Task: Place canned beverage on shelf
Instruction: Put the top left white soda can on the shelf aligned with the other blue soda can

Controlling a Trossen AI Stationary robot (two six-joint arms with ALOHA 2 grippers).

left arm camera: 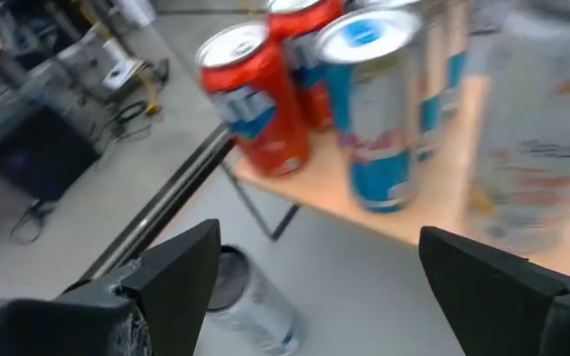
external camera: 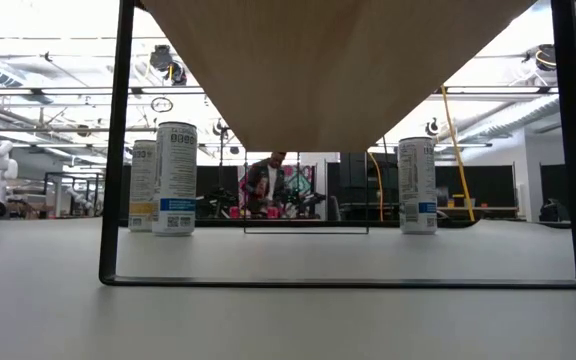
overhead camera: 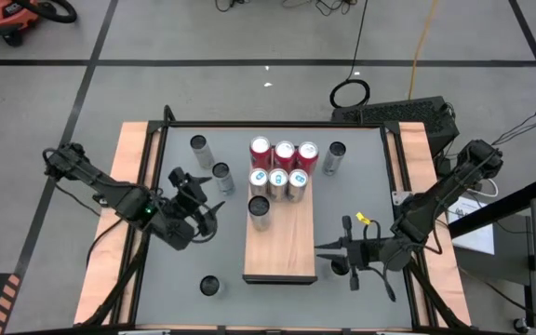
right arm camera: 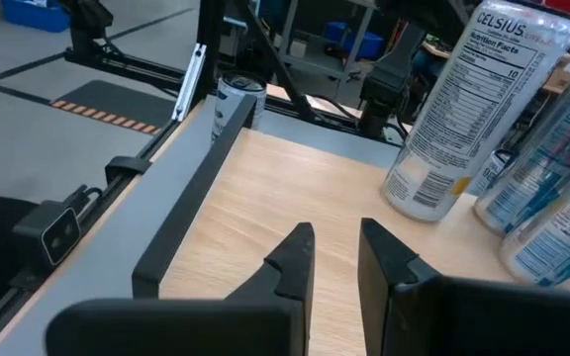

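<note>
Overhead, long wood-grain shelf (overhead camera: pixel 279 251), cylindrical cans (overhead camera: pixel 278 167)

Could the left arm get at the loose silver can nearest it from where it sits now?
Probably yes. The left tool hangs open just short of the silver can, which stands on bare tabletop left of the shelf with nothing between them.

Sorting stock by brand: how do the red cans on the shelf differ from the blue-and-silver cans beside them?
The red cans form the shelf's end row; the blue-and-silver cans form the next row inward. Red cans have plain silver lids; the blue-and-silver ones have blue-marked lids. Both rows hold three upright cans.
</note>
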